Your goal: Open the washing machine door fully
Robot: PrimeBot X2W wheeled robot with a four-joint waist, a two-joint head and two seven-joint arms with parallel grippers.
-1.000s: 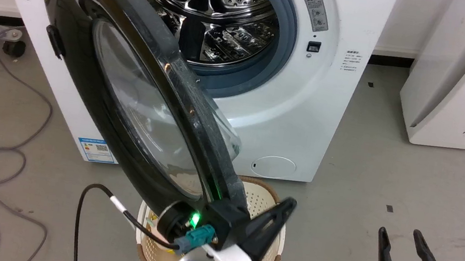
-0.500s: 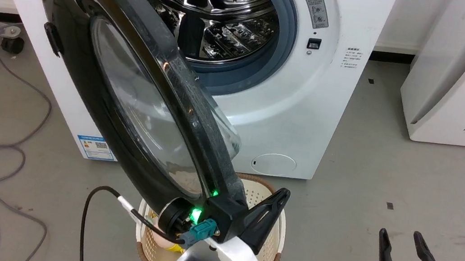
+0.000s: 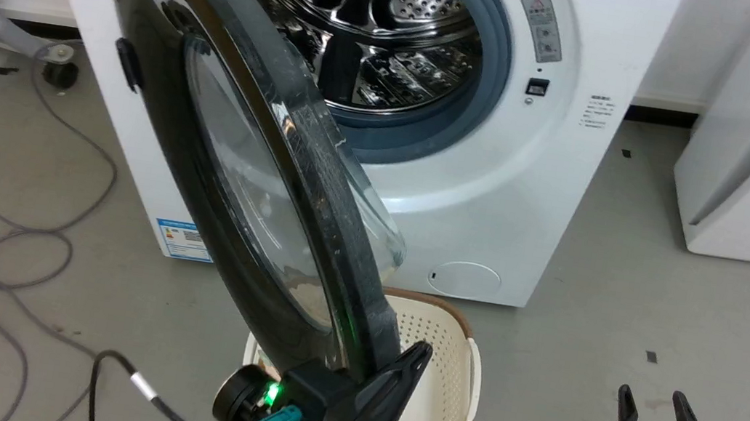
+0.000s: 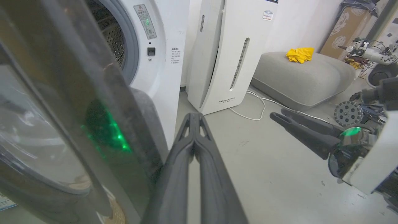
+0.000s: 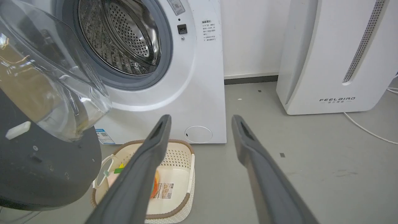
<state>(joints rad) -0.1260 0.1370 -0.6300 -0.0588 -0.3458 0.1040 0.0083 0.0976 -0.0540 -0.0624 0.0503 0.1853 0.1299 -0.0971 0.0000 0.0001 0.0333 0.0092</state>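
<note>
The camera has shifted; the left gripper (image 3: 421, 355), fingers together, has pushed the washing machine door (image 3: 239, 184) wider. The door stands roughly half open, left of the drum (image 3: 369, 41); more swing remains. The right gripper (image 3: 653, 396) hangs spread, empty.

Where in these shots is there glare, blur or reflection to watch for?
Head view: light glares off the washing machine door and the steel drum. Left wrist view: the door is close and blurred, with a green glow on it. Right wrist view: the door's glass bowl carries warm reflections.
</note>
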